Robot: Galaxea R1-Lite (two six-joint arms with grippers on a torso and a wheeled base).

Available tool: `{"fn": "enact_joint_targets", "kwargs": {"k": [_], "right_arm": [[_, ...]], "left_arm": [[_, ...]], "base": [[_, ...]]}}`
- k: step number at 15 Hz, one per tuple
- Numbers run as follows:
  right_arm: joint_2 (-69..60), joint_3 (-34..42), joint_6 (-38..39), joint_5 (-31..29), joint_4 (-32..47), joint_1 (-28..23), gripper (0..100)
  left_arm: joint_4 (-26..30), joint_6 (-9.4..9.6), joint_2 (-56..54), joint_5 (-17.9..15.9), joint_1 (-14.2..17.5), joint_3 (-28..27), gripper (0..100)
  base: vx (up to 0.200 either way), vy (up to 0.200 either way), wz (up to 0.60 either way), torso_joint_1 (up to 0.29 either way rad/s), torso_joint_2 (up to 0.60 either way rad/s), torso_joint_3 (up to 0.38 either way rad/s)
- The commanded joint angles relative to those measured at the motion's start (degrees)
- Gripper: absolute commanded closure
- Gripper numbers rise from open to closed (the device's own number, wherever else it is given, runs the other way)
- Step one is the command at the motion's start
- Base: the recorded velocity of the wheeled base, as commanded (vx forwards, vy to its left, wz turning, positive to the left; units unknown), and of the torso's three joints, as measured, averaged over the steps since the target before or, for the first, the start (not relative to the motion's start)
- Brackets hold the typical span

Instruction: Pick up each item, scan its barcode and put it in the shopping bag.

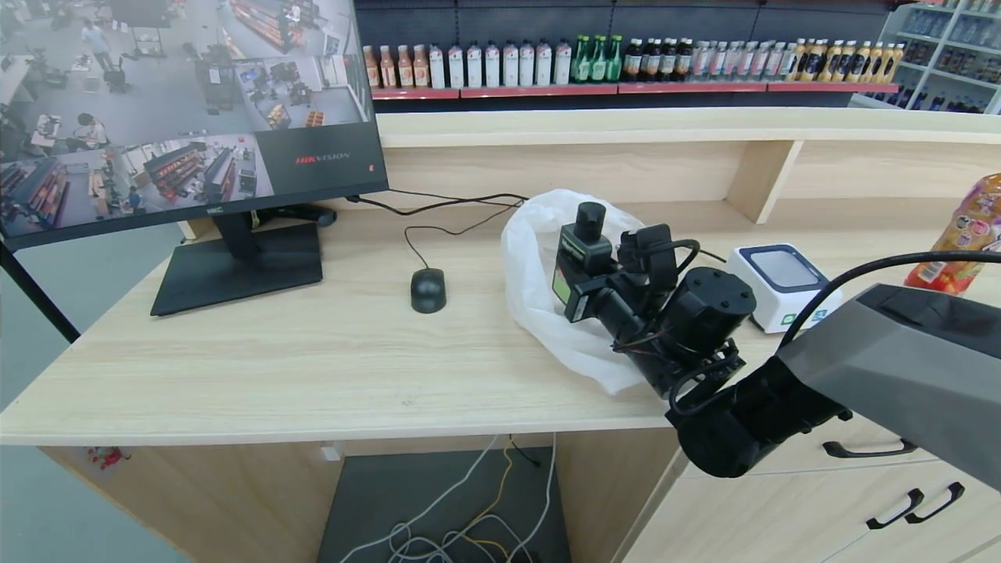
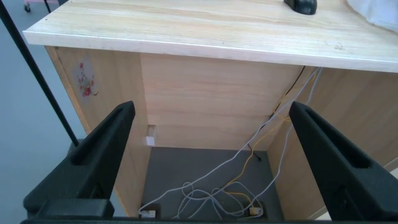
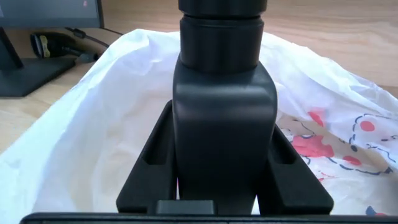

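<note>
The right tool (image 1: 583, 270) pinches a dark bottle (image 1: 585, 234) by its sides, holding it upright over the mouth of the white shopping bag (image 1: 532, 258) on the wooden worktop (image 1: 313, 352). A white scanner (image 1: 782, 281) sits just beside the bag, a mouse (image 1: 428, 290) and monitor (image 1: 180, 102) farther left. The left tool (image 2: 211, 162) hangs spread wide, in front of the worktop's edge.

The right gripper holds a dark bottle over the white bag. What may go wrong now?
1. The shopping bag is limp and lies crumpled, so the bottle, once released by the right gripper, might land on a fold and roll out onto the table.
2. The bag's near part lies close to the table's front edge; the bottle's weight could perhaps drag it over.
</note>
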Motion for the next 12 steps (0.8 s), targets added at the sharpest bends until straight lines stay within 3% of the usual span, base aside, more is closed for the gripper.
{"fn": "enact_joint_targets", "kwargs": {"k": [1, 12], "right_arm": [[1.0, 0.0, 0.0, 0.0, 0.0, 0.0, 100], [3.3, 0.6, 1.5, -0.1, 0.0, 0.0, 100]], "left_arm": [[0.0, -0.04, 0.0, 0.0, 0.0, 0.0, 0], [0.0, -0.04, 0.0, 0.0, 0.0, 0.0, 0]], "base": [[0.0, 0.0, 0.0, 0.0, 0.0, 0.0], [0.0, 0.0, 0.0, 0.0, 0.0, 0.0]]}}
